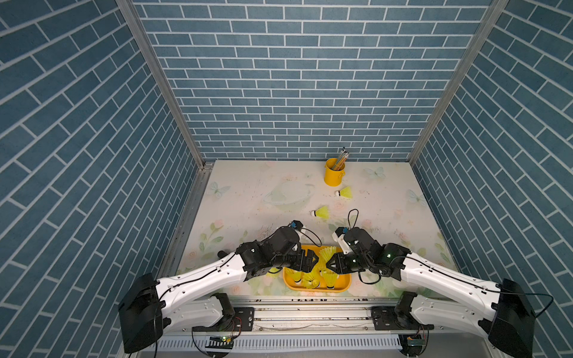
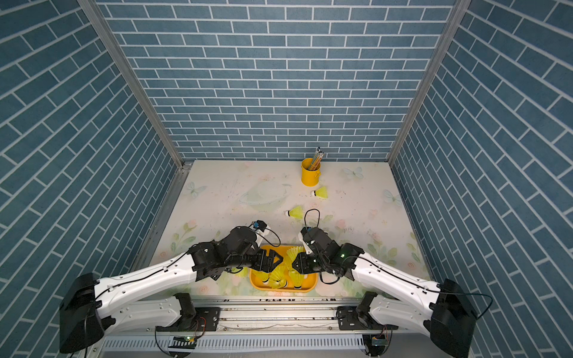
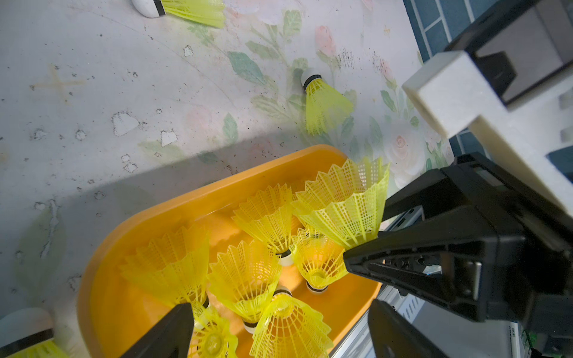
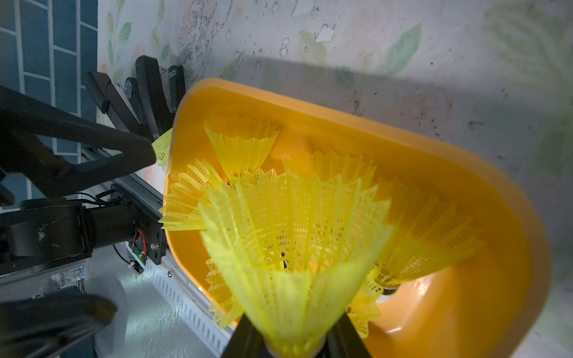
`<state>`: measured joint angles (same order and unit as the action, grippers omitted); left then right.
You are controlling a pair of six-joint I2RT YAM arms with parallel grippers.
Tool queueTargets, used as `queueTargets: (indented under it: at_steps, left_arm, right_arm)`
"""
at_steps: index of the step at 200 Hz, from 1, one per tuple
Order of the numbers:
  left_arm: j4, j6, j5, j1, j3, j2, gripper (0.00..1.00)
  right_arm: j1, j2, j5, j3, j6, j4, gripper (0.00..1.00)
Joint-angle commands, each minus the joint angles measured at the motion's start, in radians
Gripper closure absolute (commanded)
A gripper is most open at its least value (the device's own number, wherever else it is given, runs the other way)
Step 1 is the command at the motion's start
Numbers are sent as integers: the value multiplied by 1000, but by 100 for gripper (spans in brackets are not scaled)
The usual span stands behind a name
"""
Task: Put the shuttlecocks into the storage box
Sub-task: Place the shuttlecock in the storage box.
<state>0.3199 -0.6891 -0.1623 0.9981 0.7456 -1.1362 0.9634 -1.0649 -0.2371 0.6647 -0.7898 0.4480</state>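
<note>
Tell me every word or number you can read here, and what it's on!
No text here reads clearly.
White print on a black part beside the storage box: too blurred to read.
Small white label: too small to read.
Shuttlecocks, pencil cup: no writing shows.

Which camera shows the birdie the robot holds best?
The left wrist view: the held birdie is sharp, its skirt whole. The right wrist view shows it close but blurry; in both top views it is tiny.
</note>
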Motion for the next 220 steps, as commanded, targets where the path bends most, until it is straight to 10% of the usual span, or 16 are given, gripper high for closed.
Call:
queueTargets:
  at_steps: [1, 220]
  left_arm:
    - [-5, -4, 9, 12, -12, -12, 6]
    - [-16, -3, 14, 34, -17, -21, 6]
  right_arm:
    - [11, -10, 36, -20, -32, -9, 84]
    - [40, -20, 60, 31, -28, 69, 58]
